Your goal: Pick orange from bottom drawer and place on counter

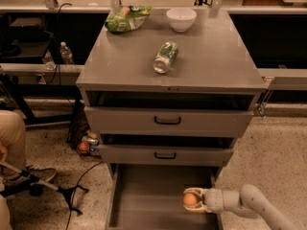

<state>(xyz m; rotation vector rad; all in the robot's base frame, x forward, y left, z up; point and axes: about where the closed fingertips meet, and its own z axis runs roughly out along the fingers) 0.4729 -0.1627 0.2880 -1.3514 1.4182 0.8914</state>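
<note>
The orange [190, 199] is a small round fruit at the right side of the open bottom drawer [144, 200], a flat grey tray pulled out below two closed drawers. My gripper [194, 200] reaches in from the lower right and its pale fingers are closed around the orange, low in the drawer. The counter [211, 61] is the grey cabinet top above.
On the counter lie a green can [165, 57] on its side, a white bowl [181, 19] and a green chip bag [126, 18]. Floor clutter with a reddish round item [84, 147] sits left of the cabinet. A person's leg [12, 147] and a stand are at far left.
</note>
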